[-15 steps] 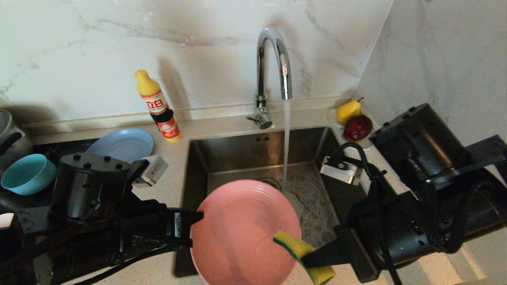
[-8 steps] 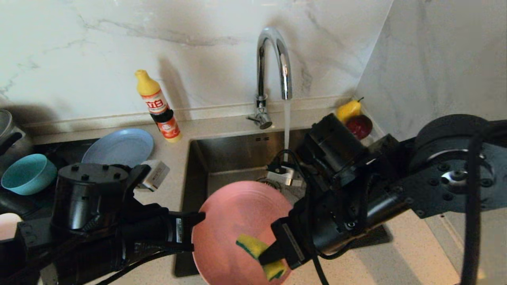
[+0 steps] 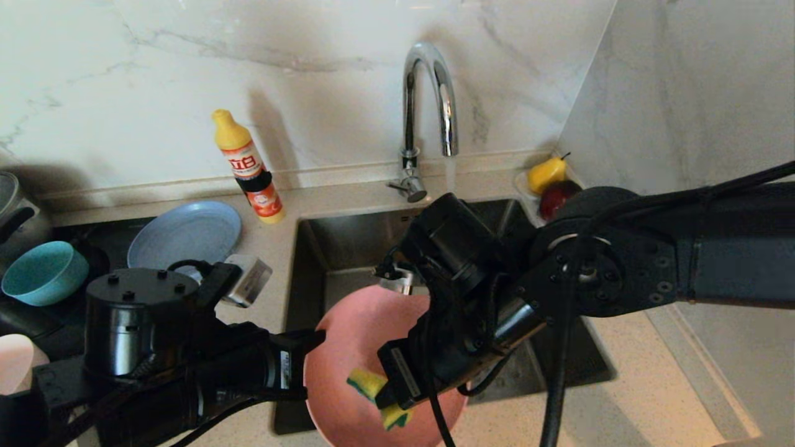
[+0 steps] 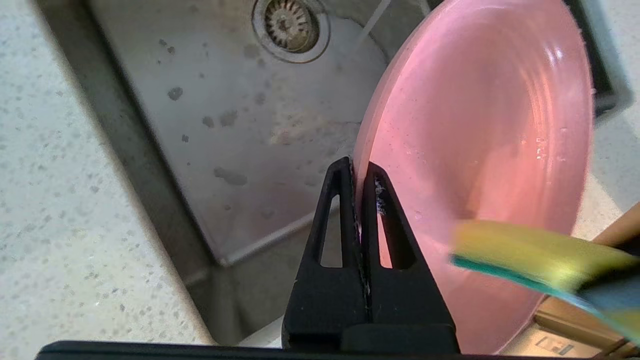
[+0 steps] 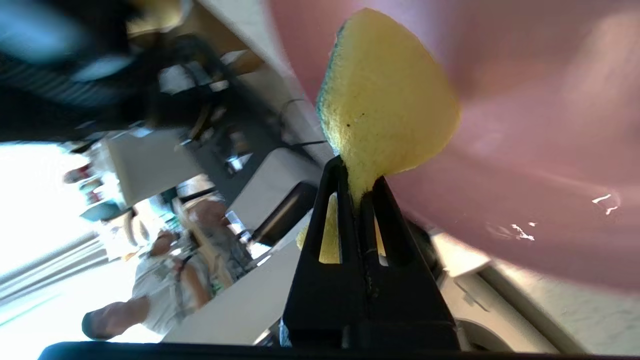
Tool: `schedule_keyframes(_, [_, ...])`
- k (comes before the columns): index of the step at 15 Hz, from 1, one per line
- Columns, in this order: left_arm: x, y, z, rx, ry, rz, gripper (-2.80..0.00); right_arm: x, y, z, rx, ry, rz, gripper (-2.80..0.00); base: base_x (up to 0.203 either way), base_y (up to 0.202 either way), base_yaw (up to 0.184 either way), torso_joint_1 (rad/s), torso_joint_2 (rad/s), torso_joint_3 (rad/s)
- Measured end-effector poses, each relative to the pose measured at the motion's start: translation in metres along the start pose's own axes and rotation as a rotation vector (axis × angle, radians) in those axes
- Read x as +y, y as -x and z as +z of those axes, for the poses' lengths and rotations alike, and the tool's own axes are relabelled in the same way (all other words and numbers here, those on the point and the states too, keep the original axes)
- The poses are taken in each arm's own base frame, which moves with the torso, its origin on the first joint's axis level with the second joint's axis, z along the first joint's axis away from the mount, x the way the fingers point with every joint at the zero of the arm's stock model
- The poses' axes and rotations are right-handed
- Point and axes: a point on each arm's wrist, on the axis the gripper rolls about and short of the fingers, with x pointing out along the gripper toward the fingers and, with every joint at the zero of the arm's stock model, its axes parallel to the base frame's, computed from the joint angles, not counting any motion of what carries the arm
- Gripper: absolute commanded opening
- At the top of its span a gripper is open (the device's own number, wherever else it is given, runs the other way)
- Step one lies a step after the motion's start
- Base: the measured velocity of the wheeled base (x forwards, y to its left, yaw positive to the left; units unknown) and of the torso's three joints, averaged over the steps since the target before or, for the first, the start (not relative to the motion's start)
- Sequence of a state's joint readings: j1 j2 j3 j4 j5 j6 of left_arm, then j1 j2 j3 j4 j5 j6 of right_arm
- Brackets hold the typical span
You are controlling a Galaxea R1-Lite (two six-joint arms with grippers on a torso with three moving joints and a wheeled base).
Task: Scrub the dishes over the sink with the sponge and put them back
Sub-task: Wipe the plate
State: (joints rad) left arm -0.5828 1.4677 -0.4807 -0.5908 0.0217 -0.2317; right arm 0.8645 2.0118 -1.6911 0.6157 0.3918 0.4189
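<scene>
Pink plate point(image 3: 348, 354) hangs over the near edge of the sink point(image 3: 348, 242), tilted so its hollow face turns toward the right arm, its rim running from low at the near side up toward the drain point(image 4: 291, 24). The left gripper point(image 3: 307, 363) pinches the plate's left rim, fingers point(image 4: 345, 200) closed tight on the edge, one on each face. The right gripper point(image 3: 386, 397) comes in from the right and above, its fingers clamped on the sponge point(image 3: 366, 386). The sponge is bent, its long axis lying across the plate's face, yellow side point(image 5: 387, 105) toward the wrist camera and green edge toward the plate; it is against or just off the plate's inner face. Water falls from the faucet point(image 3: 428, 99) behind the arm. On the counter at the left rest the blue plate point(image 3: 186, 233) and teal bowl point(image 3: 40, 270).
</scene>
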Motion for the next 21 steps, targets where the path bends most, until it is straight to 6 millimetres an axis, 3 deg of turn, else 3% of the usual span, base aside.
schedule_keyframes(9, [0.002,0.003,-0.012,-0.008,-0.022,-0.011,-2.8,-0.006,-0.015,0.017,-0.054,-0.061,-0.07,-2.8,0.0,0.0,0.0,0.0,0.0,0.0])
schedule_keyframes(16, [0.001,0.004,-0.013,-0.009,-0.018,-0.019,-2.8,-0.021,0.005,0.028,-0.116,-0.094,-0.1,-2.8,0.0,0.0,0.0,0.0,0.0,0.0])
schedule_keyframes(21, [0.001,0.005,-0.011,-0.02,-0.008,-0.016,-2.8,-0.028,0.022,0.025,-0.103,-0.124,-0.136,-2.8,0.0,0.0,0.0,0.0,0.0,0.0])
